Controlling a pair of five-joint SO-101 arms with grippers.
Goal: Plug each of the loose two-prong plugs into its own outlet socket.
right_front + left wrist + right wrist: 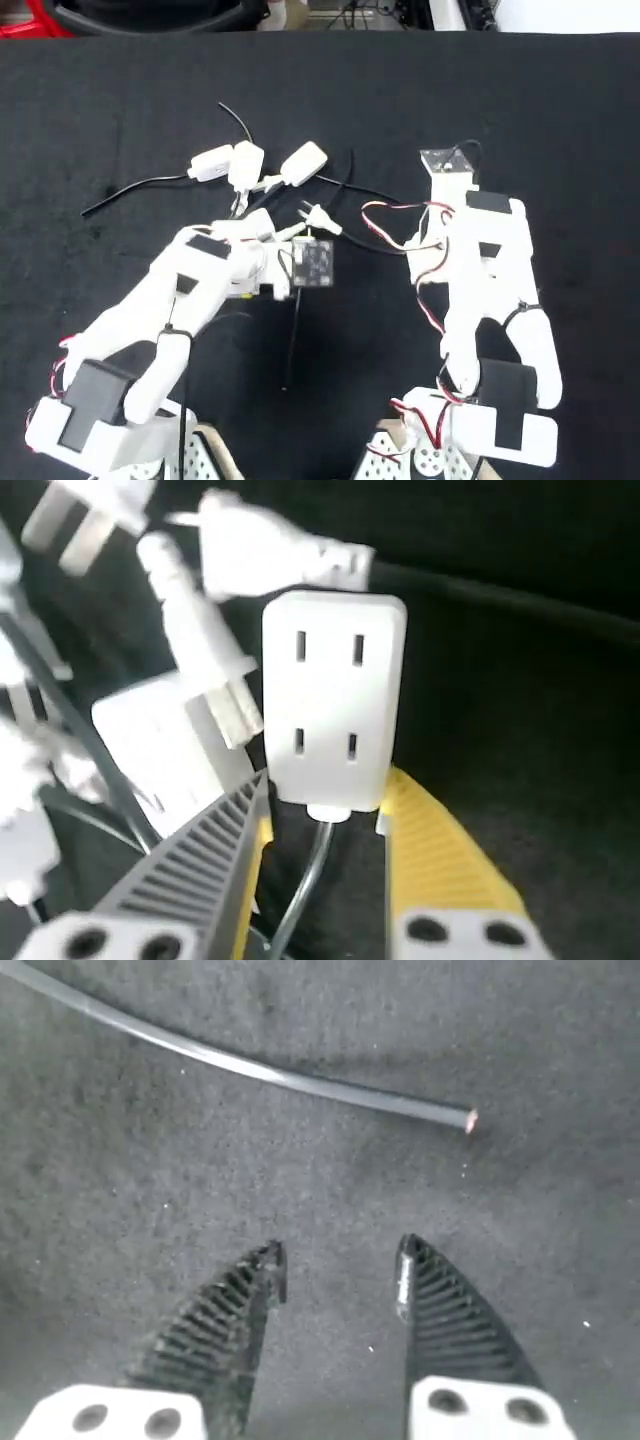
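A white outlet block (332, 685) with two pairs of slots stands upright between the fingers of my left gripper (325, 792), which is shut on its lower end. Its grey cable (305, 890) drops down between the fingers. Loose white plugs crowd around it: one two-prong plug (205, 655) leans against its side and another plug (265, 552) lies behind its top. In the high view my left gripper (252, 228) sits among the white plugs (248, 162) at the table's middle. My right gripper (340, 1255) is open over bare black cloth, and it (447, 163) stands right of the cluster.
A grey cable (290, 1078) with a cut end lies on the cloth ahead of the right gripper. A loose two-prong plug (321, 217) rests between the arms. Black cables (130, 190) trail left across the black table (560, 120). A white adapter (165, 745) lies beside the outlet block.
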